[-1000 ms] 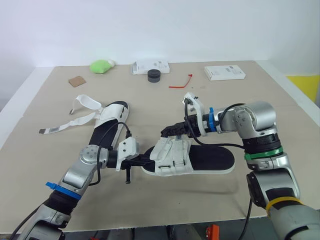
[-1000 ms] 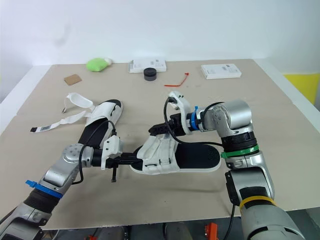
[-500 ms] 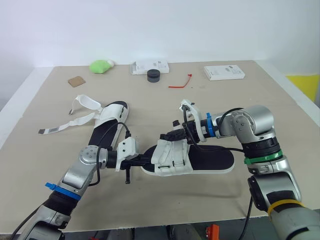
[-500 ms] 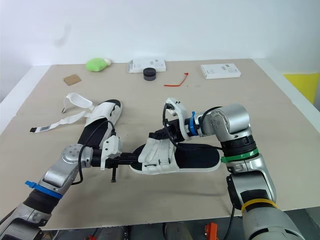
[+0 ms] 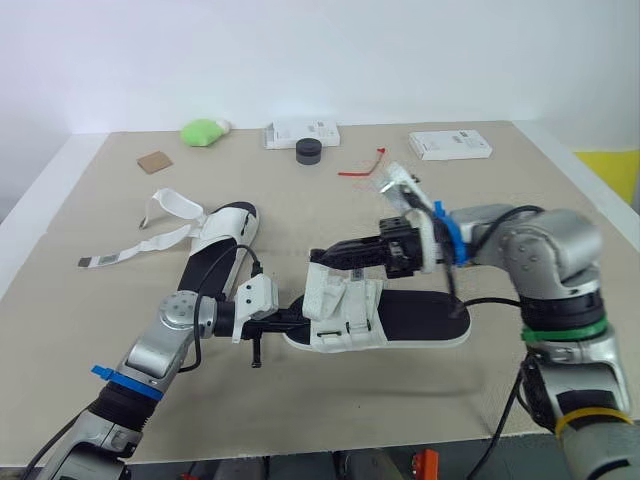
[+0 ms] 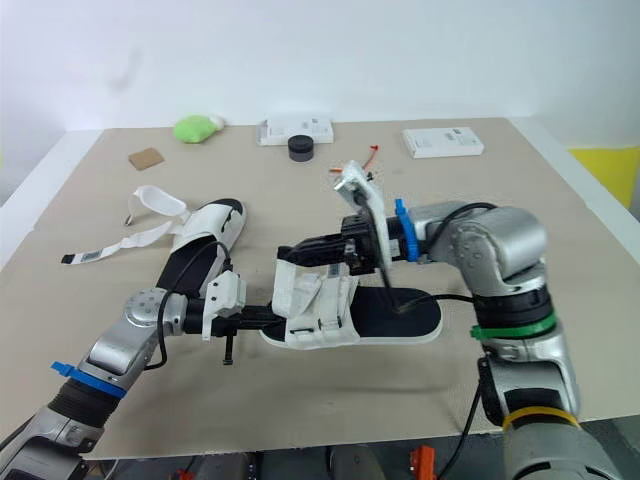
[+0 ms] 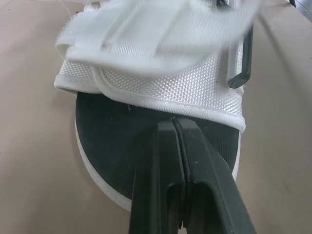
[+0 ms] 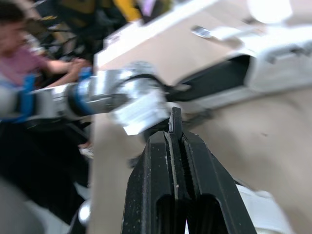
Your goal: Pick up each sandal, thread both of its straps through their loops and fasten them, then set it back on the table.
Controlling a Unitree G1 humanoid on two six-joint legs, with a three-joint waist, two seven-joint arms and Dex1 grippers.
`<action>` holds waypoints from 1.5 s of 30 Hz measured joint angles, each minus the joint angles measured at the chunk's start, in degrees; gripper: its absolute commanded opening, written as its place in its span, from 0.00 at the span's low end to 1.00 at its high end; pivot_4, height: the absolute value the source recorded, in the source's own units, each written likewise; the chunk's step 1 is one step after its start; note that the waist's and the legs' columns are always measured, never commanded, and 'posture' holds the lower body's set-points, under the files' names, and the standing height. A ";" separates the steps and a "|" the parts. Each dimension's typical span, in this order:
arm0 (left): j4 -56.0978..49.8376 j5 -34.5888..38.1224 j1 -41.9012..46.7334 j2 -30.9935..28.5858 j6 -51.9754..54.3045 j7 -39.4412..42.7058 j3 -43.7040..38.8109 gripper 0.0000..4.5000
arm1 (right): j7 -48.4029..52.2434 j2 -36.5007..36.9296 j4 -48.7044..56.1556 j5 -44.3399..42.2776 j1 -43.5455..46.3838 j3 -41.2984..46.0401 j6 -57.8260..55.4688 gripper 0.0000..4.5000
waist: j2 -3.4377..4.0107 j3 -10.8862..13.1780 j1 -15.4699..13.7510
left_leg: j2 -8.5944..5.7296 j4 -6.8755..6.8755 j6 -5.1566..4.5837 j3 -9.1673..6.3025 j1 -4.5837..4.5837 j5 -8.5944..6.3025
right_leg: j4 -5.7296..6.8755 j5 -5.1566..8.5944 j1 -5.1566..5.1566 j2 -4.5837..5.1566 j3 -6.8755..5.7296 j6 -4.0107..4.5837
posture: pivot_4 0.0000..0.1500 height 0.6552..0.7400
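Left eye view: sandal (image 5: 385, 318) well inside table (image 5: 560, 180) edges.

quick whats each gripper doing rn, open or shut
Left gripper: shut, at the toe end of the sandal, nothing visibly pinched.
Right gripper: shut, over the same sandal; whether it pinches anything cannot be told.

- We find bare table (image 5: 400, 405) open along the near edge and right of the near sandal (image 5: 420, 316).
- We log the left gripper (image 5: 292, 318) at its toe, the right gripper (image 5: 320, 257) above its front.
- Leftward, the second sandal (image 5: 225, 228) and its loose straps (image 5: 178, 204) block us.
- Far edge holds green lump (image 5: 203, 131), white box (image 5: 300, 132), second white box (image 5: 450, 146), black puck (image 5: 308, 151), red tie (image 5: 352, 173).
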State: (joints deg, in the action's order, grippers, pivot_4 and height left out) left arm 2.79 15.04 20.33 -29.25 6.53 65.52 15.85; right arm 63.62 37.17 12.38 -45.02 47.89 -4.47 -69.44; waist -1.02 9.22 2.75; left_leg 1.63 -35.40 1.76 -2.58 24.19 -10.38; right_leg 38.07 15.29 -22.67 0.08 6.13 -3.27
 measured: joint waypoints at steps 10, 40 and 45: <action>0.05 0.03 0.25 0.12 -0.08 0.15 0.32 0.00 | 3.89 6.62 14.19 -4.88 -5.34 -0.91 3.07 0.01 | 0.00 0.00 -0.25 | -0.02 0.02 0.02 -0.04 0.08 -0.02 | -0.01 0.13 -0.05 0.03 -0.04 0.08 | 1.00 1.00; 1.41 -0.02 1.05 0.33 -0.44 1.14 0.50 0.00 | 8.31 21.01 19.95 -8.73 -20.31 -3.13 -0.30 0.76 | -0.32 -0.15 -0.20 | -0.03 -0.05 0.10 0.17 -0.02 -0.06 | -0.03 0.21 -0.04 0.21 0.00 0.18 | 1.00 1.00; 0.99 0.00 0.23 0.42 -0.42 0.93 0.43 0.00 | -2.07 16.40 17.54 -14.53 -22.54 0.74 -9.60 0.76 | -0.36 -0.18 -0.23 | -0.05 -0.03 0.10 0.10 0.02 -0.06 | -0.03 0.23 -0.05 0.18 0.00 0.19 | 1.00 1.00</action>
State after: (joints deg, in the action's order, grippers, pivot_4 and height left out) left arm 3.78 15.03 20.55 -28.83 6.12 66.45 16.28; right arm 61.55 53.57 29.93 -59.55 25.36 -3.73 -79.03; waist -1.37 9.05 2.51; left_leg 1.58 -35.43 1.85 -2.48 24.20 -10.44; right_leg 38.04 15.52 -22.71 0.26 6.13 -3.08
